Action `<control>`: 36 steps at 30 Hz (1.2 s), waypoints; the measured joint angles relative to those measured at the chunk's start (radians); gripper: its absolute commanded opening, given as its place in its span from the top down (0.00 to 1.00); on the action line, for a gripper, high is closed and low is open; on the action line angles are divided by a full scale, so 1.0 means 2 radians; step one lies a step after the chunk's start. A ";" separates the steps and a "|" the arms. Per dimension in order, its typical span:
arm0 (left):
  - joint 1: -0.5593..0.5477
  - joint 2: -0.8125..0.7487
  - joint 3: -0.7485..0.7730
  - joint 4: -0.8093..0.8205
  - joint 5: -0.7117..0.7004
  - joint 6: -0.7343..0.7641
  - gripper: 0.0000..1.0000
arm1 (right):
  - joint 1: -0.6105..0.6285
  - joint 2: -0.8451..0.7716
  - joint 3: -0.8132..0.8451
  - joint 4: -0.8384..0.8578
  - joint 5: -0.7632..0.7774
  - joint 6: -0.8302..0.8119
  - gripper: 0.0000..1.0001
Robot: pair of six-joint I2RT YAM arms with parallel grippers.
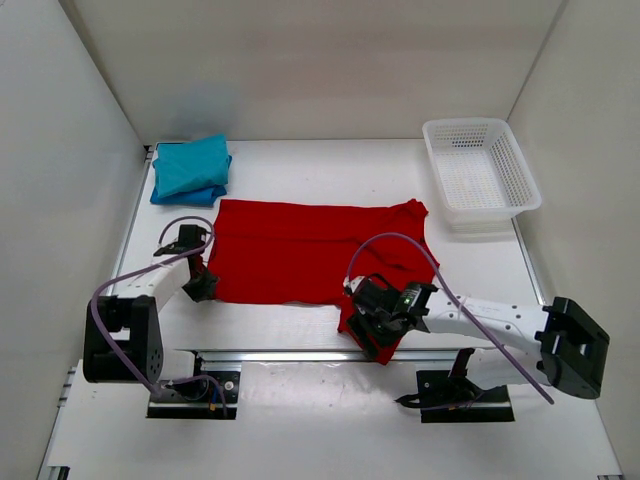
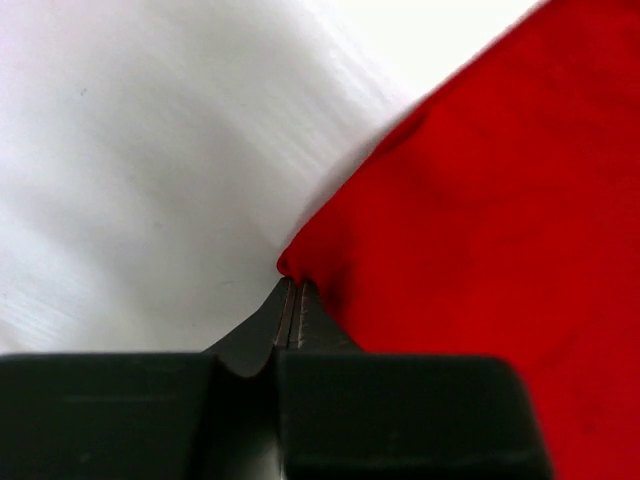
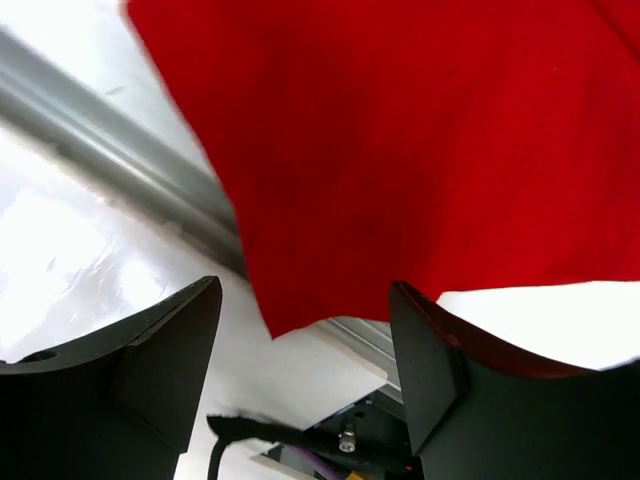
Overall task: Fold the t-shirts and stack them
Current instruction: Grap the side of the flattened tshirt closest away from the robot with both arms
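your left pincer (image 2: pixel 290 288) was pinched shut on a near corner of the red t-shirt (image 1: pixel 300 250), spread on the table (image 1: pixel 300 165), so you probably wanted the open right pincer (image 3: pixel 305 292) closed firmly on its corner before lifting.

red t-shirt (image 1: pixel 300 250): spread flat, centre | teal t-shirt (image 1: pixel 192 165): folded atop blue t-shirt (image 1: pixel 200 195), far-left

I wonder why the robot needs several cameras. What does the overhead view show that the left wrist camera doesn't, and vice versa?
Only overhead: the whole red shirt spread out, the folded teal shirt lying on the blue shirt at the far left, the white basket at the far right, and the right arm. Only the left wrist: close up, the left gripper with fingers pressed together on the shirt's corner. Both: the red shirt, the left gripper, the white table.
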 measured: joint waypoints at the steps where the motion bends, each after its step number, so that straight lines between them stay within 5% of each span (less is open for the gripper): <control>1: -0.003 0.002 0.000 0.004 0.000 -0.001 1.00 | 0.001 0.006 -0.001 0.002 0.005 0.005 0.37; 9: -0.011 0.005 0.000 0.028 0.001 0.002 1.00 | 0.012 0.053 -0.014 0.037 0.013 0.015 0.44; 12: -0.015 0.005 0.000 0.032 0.001 0.003 1.00 | 0.018 0.068 -0.011 0.041 0.023 0.008 0.57; 16: -0.015 0.003 0.000 0.033 -0.004 0.004 1.00 | 0.021 0.077 -0.003 0.040 0.042 0.007 0.97; 17: -0.015 0.001 0.000 0.032 -0.004 0.004 1.00 | 0.021 0.077 -0.002 0.041 0.042 0.009 1.00; 26: -0.015 -0.016 0.003 0.032 -0.006 0.003 1.00 | -0.062 0.005 -0.009 0.053 0.025 -0.021 1.00; 36: -0.007 0.008 0.072 0.038 0.000 -0.008 1.00 | -0.212 0.019 0.087 0.066 0.012 -0.153 1.00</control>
